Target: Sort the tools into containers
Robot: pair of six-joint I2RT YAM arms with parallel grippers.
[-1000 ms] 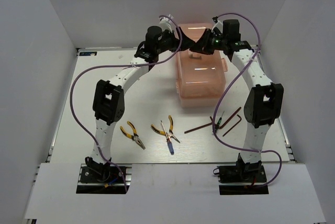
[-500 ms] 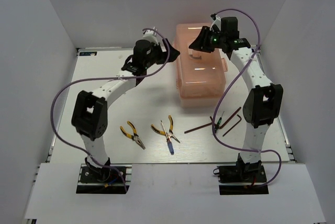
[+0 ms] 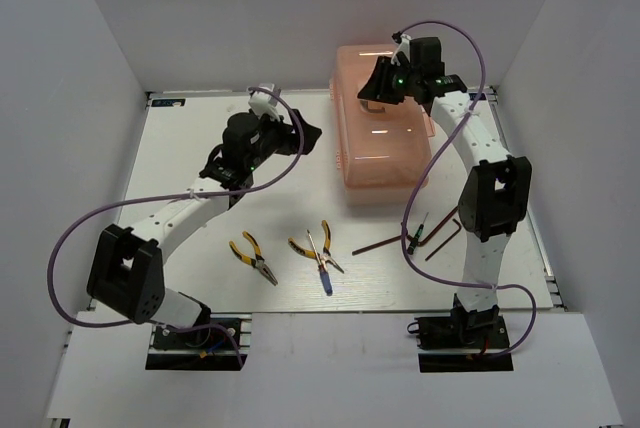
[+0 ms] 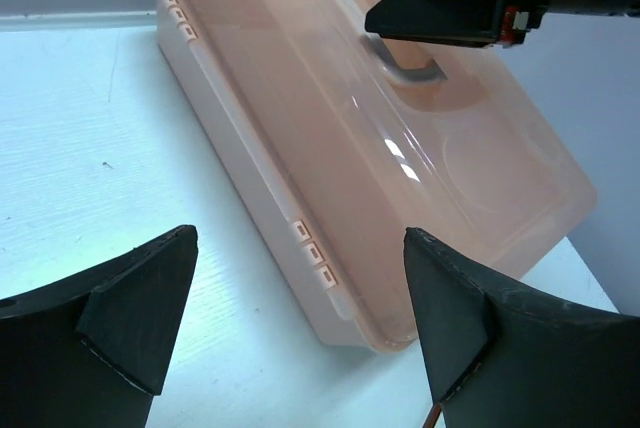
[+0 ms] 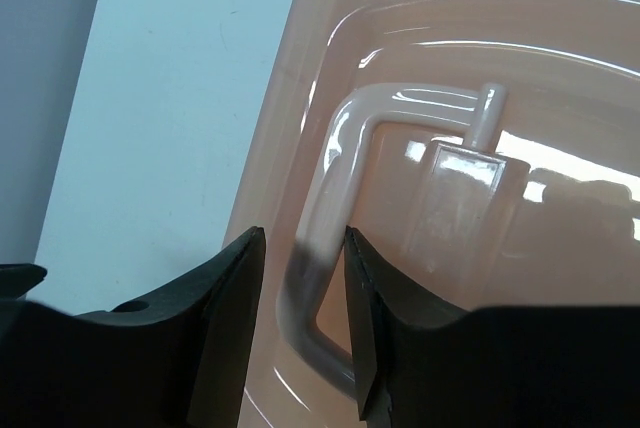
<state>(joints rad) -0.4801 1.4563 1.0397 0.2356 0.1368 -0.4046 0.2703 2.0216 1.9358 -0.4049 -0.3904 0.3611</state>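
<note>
Toward 1 o'clock on the white table (image 3: 200, 158): translucent salmon-pink toolbox (image 3: 385, 153), lid down; at its 12 o'clock end, right gripper (image 5: 303, 240) over the lid handle (image 5: 335, 188), fingers narrow and straddling the pale bar; touches one finger, shows a sliver of pink beside the other; cannot tell whether actually clamped; at 9 o'clock of the toolbox and clear of it, left gripper (image 4: 300, 240), fingers spread wide, holding nothing, aimed at the box's long latch side; at 7 o'clock of the toolbox, flat on the table, yellow-handled pliers (image 3: 254, 259); just right of them, second yellow-handled pliers (image 3: 312, 246) crossing a blue-handled screwdriver (image 3: 326, 276); at 5 o'clock, L-shaped hex keys (image 3: 447, 230) and small green-black tool (image 3: 416, 232) close together.
</note>
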